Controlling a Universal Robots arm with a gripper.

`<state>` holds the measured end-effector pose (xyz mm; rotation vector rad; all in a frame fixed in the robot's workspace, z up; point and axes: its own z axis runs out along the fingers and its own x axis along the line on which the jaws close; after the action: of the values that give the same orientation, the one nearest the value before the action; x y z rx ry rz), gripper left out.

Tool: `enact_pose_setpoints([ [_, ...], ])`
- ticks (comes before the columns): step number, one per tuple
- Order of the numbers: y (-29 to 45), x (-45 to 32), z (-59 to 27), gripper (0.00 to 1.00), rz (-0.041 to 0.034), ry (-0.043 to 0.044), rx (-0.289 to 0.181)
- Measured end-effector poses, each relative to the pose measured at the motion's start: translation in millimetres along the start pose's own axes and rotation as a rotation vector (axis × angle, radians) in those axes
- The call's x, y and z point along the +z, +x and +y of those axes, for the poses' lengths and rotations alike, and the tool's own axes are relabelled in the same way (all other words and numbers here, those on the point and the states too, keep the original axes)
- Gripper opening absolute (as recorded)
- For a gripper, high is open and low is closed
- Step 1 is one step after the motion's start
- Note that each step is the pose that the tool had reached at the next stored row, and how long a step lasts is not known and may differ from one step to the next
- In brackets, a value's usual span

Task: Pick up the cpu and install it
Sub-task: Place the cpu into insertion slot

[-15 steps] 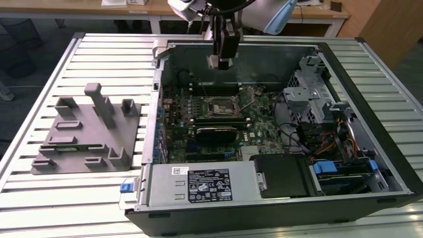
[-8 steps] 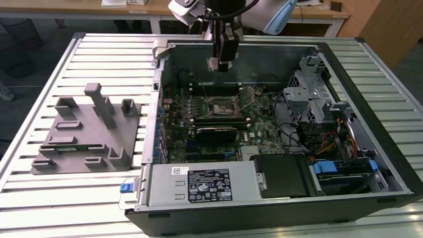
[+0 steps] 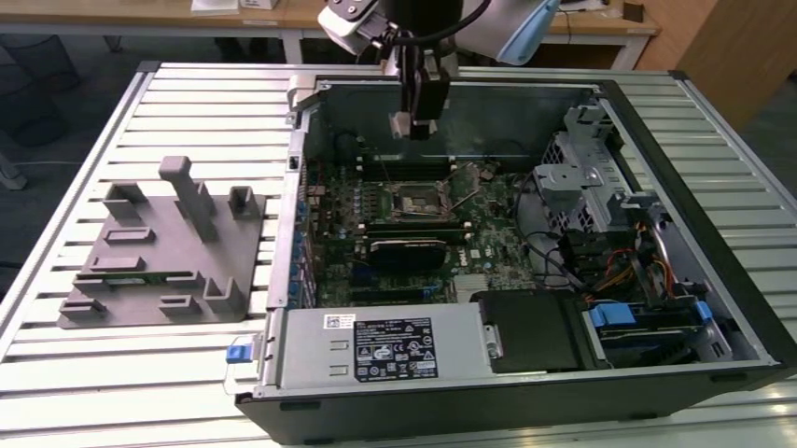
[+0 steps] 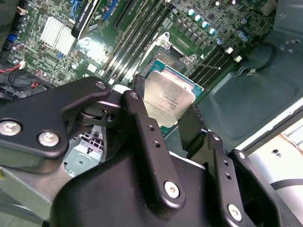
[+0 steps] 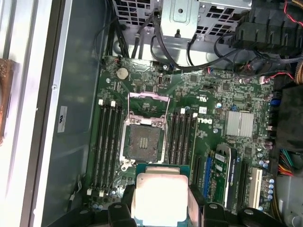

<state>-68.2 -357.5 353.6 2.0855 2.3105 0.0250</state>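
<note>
**Cpu lifted and hanging over the open case; seating not yet done**

The cpu [image 5: 158, 198] is sitting between the gripper's fingers [image 4: 144, 132], its silvery-white top facing the camera in both wrist views and its green edge peeking out along the rim. The fingers are closing on it from two opposite sides, so the gripper [image 5: 160, 209] is clamping the chip and not merely resting beside it. In the second wrist view the chip [image 4: 170, 97] is showing flat and level between the black finger links.

Below it, the socket [image 5: 144, 142] is lying bare: its dark contact field is exposed and its metal frame [image 5: 147, 106] is standing folded back, so nothing is occupying the seat. The chip is hanging well clear of the socket, not touching it. The memory slots [image 5: 108, 137] are flanking the socket on both sides of the green motherboard [image 5: 222, 94].

In the exterior view the gripper [image 3: 415, 119] is hovering inside the opening of the computer case [image 3: 734, 308], above the board and toward the case's far wall, with the socket [image 3: 415, 199] lower down in the picture. At the exterior view's left, the grey plastic fixture [image 3: 156, 247] is resting on the slatted table [image 3: 187, 93], well apart from the arm.

Judging by this, the pick-up is finished and the carry to the case is largely done. The placing of the chip into the socket and the closing of the frame are both outstanding.
</note>
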Motion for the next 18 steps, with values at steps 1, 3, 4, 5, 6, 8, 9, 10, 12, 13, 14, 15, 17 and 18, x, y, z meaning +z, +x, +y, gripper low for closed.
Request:
enact_pose_setpoints([
  [1,0.0,0.6,0.0,0.53,0.0,0.0,0.0],
  [3,0.0,1.7,-0.1,0.53,0.0,0.0,0.0],
  [4,0.0,2.8,-0.1,0.53,0.0001,-0.0001,0.0],
  [5,0.0,4.2,-0.2,0.53,0.0,0.0,0.0],
  [6,0.0,5.5,-0.2,0.53,0.0,0.0,0.0],
  [8,0.1,8.6,-0.3,0.53,0.0,0.0,0.0],
  [9,0.2,9.9,-0.4,0.53,0.0,0.0,0.0],
  [10,0.6,11.1,-0.4,0.53,-0.0001,0.0001,0.0],
  [12,1.1,13.2,-0.3,0.53,0.0001,0.0,0.0],
  [13,1.5,14.0,-0.1,0.53,0.0002,-0.0001,0.0],
  [14,1.7,15.0,0.1,0.53,0.0002,-0.0001,0.0],
  [15,1.8,15.9,0.1,0.53,0.0002,-0.0001,0.0],
  [17,1.9,16.9,0.2,0.53,0.0001,0.0,0.0],
  [18,1.9,17.1,0.2,0.53,0.0,0.0001,0.0],
])
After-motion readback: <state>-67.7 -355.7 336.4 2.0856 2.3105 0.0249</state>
